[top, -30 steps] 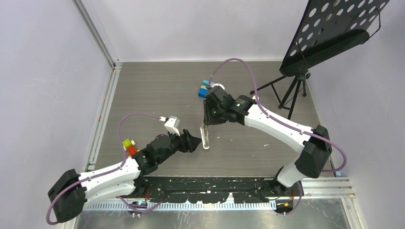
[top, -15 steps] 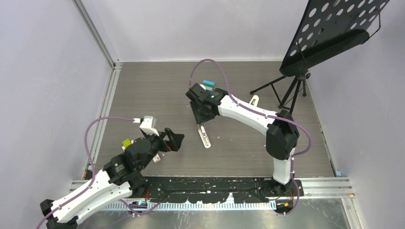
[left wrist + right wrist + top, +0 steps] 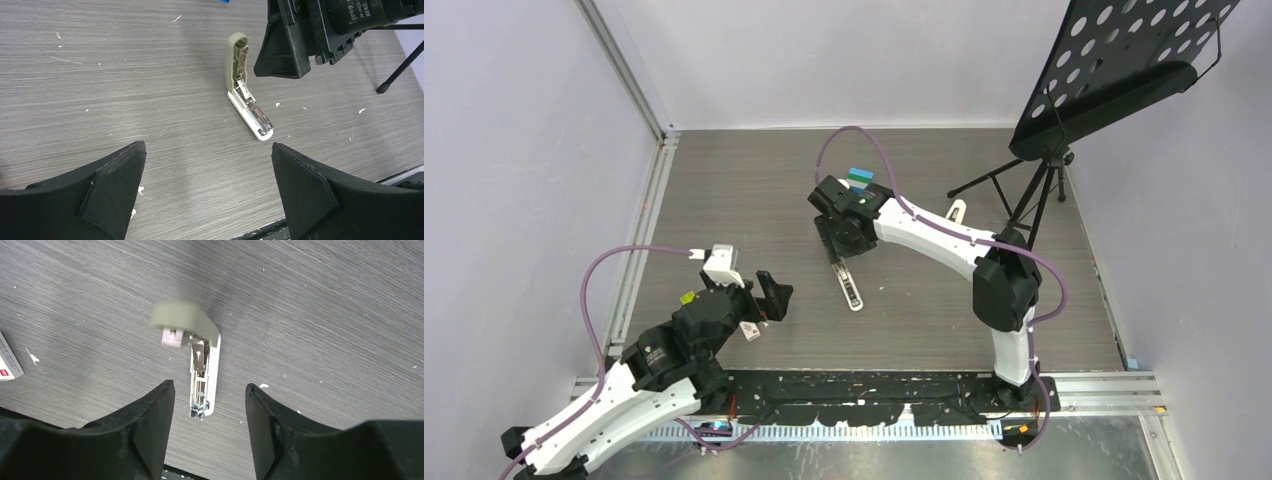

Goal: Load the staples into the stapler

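Both arms angled inward: right gripper (image 3: pixel 210 386) pointed down, fingers partly spread and empty, hinged-open stapler (image 3: pixel 202 367) beyond their tips; left gripper (image 3: pixel 207 147) gaped wide, stapler well ahead.

Grey wood-grain tabletop (image 3: pixel 754 190); pale lilac walls (image 3: pixel 524 150); black perforated music stand (image 3: pixel 1124 95) right rear.

Left arm (image 3: pixel 624 395): on my feed, smooth white shell links with bulky black joint housings.
Right arm (image 3: pixel 929 232): the same white links, a black elbow block, and a small green light (image 3: pixel 861 201).
Mauve cable (image 3: pixel 629 250): thin and round; I count one per arm.
Camera block (image 3: pixel 722 266): a white box.
Left fingers (image 3: pixel 112 175): matte black faceted wedges.
Right fingers (image 3: pixel 150 412): matte black tapered wedges.
White lettering (image 3: pixel 362 7): printed on a black housing; I cannot read it.
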Tool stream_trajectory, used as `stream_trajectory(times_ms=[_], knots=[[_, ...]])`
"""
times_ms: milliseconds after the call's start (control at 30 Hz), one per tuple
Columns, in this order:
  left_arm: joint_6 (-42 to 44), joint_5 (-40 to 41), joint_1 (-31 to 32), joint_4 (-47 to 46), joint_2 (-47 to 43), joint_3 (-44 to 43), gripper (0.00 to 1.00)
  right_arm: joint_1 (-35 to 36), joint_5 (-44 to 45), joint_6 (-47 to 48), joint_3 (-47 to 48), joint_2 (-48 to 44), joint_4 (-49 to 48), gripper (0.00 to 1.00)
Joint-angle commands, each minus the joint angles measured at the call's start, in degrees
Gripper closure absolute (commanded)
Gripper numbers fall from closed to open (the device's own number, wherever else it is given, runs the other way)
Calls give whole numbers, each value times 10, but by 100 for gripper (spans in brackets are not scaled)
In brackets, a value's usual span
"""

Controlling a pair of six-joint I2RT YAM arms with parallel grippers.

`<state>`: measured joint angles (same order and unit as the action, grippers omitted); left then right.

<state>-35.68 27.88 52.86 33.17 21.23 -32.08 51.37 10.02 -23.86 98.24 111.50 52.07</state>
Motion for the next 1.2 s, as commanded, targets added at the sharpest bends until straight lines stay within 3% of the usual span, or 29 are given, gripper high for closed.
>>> stream_trajectory(times_ms=[0, 233, 633, 900, 1167], knots=[[9, 7, 0, 5, 2, -16, 0, 10, 13, 3, 21, -26, 8, 40], [11, 1, 0, 15, 4, -31, 0, 31, 36, -8, -35, -77, -34, 38], [40, 9, 0, 93, 9, -113, 0, 52, 87, -60, -262, -143, -266, 39], [144, 11, 0, 144, 49, -203, 0, 58, 105, -49, -295, -104, -350, 42], [199, 31, 0, 139, 61, -192, 0, 58, 102, -60, -288, -59, -362, 47]])
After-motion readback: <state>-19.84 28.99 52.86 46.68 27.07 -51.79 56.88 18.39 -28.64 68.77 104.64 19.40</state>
